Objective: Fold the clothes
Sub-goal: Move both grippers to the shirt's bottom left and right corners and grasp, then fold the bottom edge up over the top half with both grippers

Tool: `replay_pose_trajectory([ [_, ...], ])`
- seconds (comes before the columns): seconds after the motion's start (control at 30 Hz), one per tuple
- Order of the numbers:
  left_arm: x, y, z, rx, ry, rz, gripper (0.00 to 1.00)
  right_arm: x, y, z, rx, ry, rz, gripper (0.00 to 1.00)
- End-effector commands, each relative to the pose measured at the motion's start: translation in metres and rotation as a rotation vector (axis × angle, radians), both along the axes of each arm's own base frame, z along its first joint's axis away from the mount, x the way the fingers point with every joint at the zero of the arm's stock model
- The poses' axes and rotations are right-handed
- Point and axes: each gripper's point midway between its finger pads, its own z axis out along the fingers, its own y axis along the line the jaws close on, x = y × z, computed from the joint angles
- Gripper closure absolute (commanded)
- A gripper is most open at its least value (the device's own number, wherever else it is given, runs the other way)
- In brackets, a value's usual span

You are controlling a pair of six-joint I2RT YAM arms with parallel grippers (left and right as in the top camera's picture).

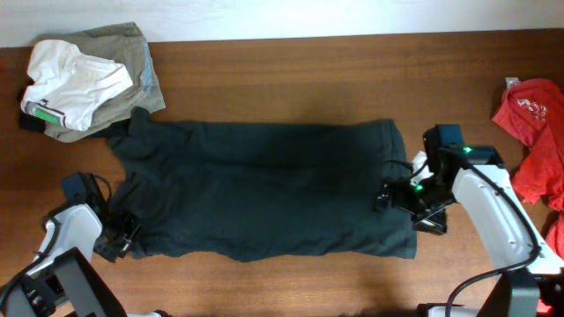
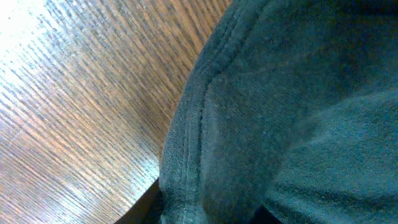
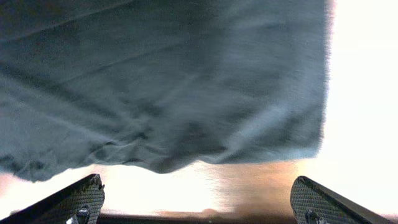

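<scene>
**A:** Where is the black T-shirt (image 1: 264,189) lying now?

**B:** It is lying spread flat in the middle of the wooden tabletop (image 1: 291,70), reaching from one arm to the other; in the overhead view its long side is running from left to right; one sleeve is sticking out at the far left corner.

**A:** And what is the left tool (image 1: 119,238) doing?

**B:** It is sitting at the near left corner of the T-shirt, touching the cloth or just over it; I cannot tell which. In the left wrist view a stitched hem (image 2: 186,143) is filling the picture from very close, with bare tabletop beside it; the fingers are not showing clearly, so I cannot tell if this tool is wide, narrow or holding the cloth.

**A:** And the right tool (image 1: 397,195)?

**B:** It is moving above the right edge of the T-shirt, about halfway along; in the right wrist view it is standing wide. Both fingers (image 3: 81,198) are showing at the bottom corners, well apart, and nothing is lying between them; the slightly wrinkled edge of the cloth is ending just ahead of the fingertips.

**A:** Is anything else lying on the tabletop?

**B:** Yes; a pile of light clothes (image 1: 79,79), white over olive-grey, is lying at the far left corner, just beside the sleeve. A red garment (image 1: 533,132) is lying at the right edge, well apart from the T-shirt.
</scene>
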Motion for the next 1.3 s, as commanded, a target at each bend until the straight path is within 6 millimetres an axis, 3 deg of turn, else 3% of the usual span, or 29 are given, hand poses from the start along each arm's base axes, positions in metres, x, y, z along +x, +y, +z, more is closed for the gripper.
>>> replay_pose_trajectory([
  [0.0,-0.016,-0.017,-0.025,-0.086,0.062,0.005,0.72,-0.013,-0.034,-0.003,-0.102,0.077,-0.145,0.01],
  [0.13,-0.014,-0.021,-0.025,-0.107,0.048,0.004,0.72,-0.034,-0.043,-0.011,-0.126,0.169,-0.244,0.01],
  [0.27,-0.014,-0.021,-0.025,-0.107,0.048,0.004,0.72,-0.061,-0.036,-0.043,-0.113,0.24,-0.274,0.01],
  [0.43,-0.017,-0.022,-0.025,-0.114,0.061,0.004,0.72,-0.06,-0.031,-0.06,-0.087,0.208,-0.29,0.03],
  [0.5,-0.017,-0.024,-0.025,-0.122,0.06,-0.013,0.74,-0.058,-0.023,-0.067,-0.038,0.189,-0.299,0.17],
  [0.6,-0.016,-0.026,-0.025,-0.136,0.053,-0.026,0.78,-0.062,-0.021,-0.076,-0.033,0.193,-0.316,0.3],
  [0.7,-0.016,-0.026,-0.025,-0.136,0.053,-0.026,0.78,-0.067,-0.02,-0.078,-0.033,0.207,-0.326,0.31],
  [0.77,-0.016,-0.026,-0.025,-0.135,0.053,-0.037,0.78,-0.064,-0.021,-0.08,-0.042,0.198,-0.343,0.39],
  [0.83,-0.016,-0.026,-0.024,-0.136,0.053,-0.044,0.81,-0.058,-0.023,-0.081,-0.043,0.174,-0.355,0.62],
  [1.0,-0.017,-0.027,-0.024,-0.136,0.053,-0.06,0.85,-0.05,-0.028,-0.084,-0.069,0.141,-0.368,0.66],
  [1.03,-0.017,-0.027,-0.024,-0.137,0.053,-0.06,0.85,-0.05,-0.029,-0.084,-0.071,0.141,-0.368,0.72],
  [1.07,-0.017,-0.027,-0.024,-0.136,0.053,-0.063,0.9,-0.05,-0.029,-0.084,-0.071,0.141,-0.368,0.95],
  [1.17,-0.015,-0.026,-0.015,-0.128,0.04,-0.075,0.99,-0.046,-0.03,-0.084,-0.077,0.133,-0.394,0.96],
  [1.27,-0.009,-0.024,0.017,-0.093,-0.019,-0.099,0.99,-0.03,-0.033,-0.068,-0.077,0.09,-0.395,0.96],
])
